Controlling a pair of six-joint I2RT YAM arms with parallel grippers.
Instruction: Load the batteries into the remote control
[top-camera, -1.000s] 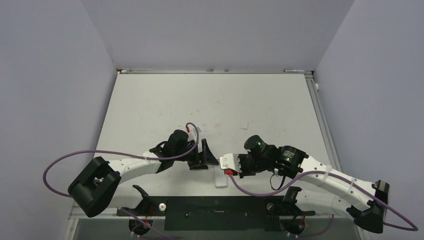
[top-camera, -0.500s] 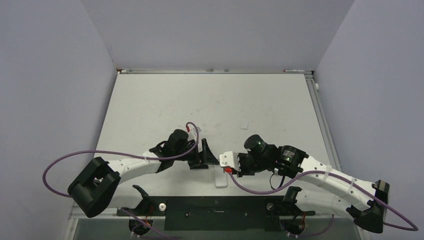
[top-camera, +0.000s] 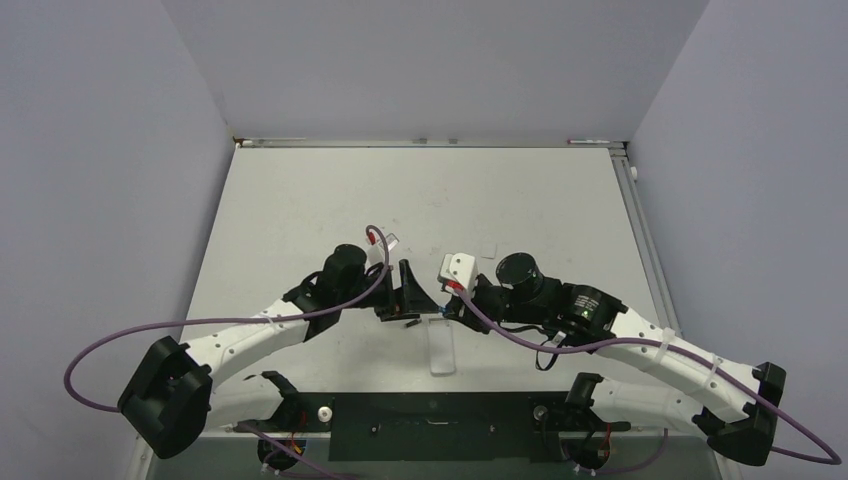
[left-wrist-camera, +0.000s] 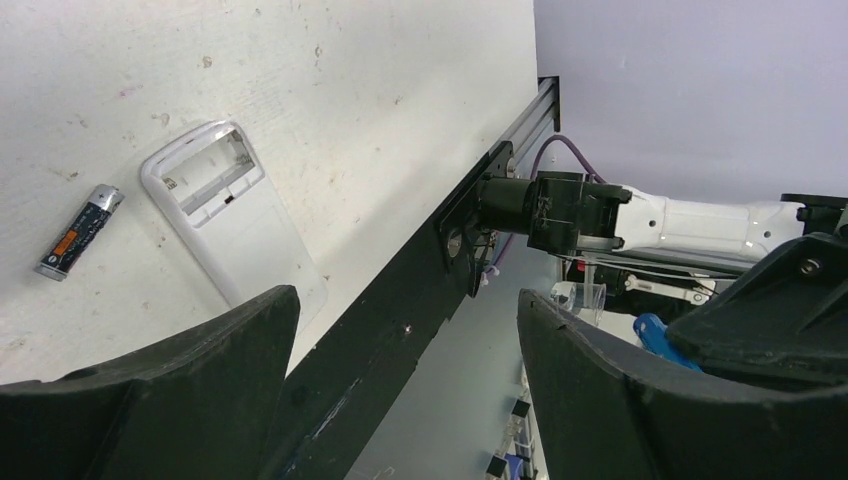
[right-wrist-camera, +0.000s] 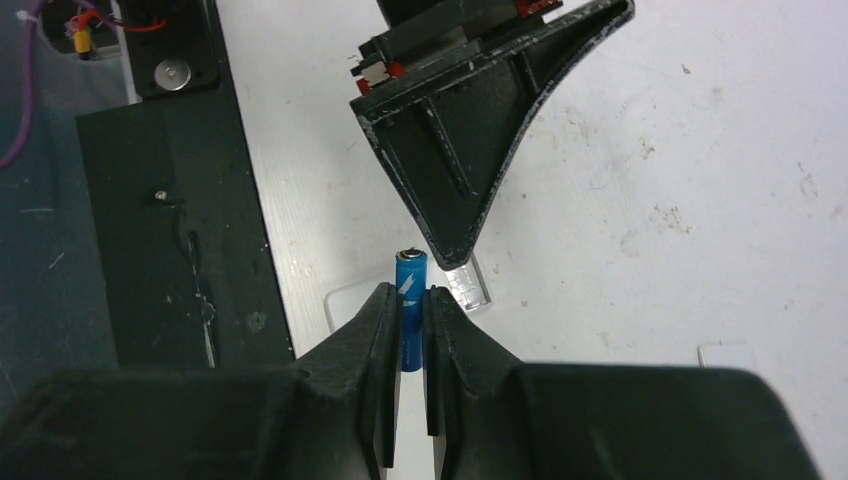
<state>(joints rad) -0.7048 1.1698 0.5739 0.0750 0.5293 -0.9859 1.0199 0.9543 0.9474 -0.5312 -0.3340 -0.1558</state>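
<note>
Remote control (left-wrist-camera: 240, 235): back-up on the table, near its front edge, battery bay uncovered.
Blue battery (right-wrist-camera: 411, 268): pinched in the right gripper (right-wrist-camera: 410, 293), over the remote's end.
Dark battery (left-wrist-camera: 80, 231): lying flat just beside the open bay.
Left gripper (left-wrist-camera: 405, 300): jaws spread wide, holding nothing.
Table (top-camera: 330, 200): white, scuffed and speckled, with a black rail (top-camera: 430, 415) along the near edge.
Room: pale lilac-grey walls (top-camera: 450, 60) on three sides.

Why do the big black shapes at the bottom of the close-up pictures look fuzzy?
Left wrist view: the left tool sits right by the lens, so its fingers look soft, while the remote control and dark battery look sharp. Right wrist view: the right tool blurs near the bottom edge, yet the blue battery it pinches is crisp.
</note>
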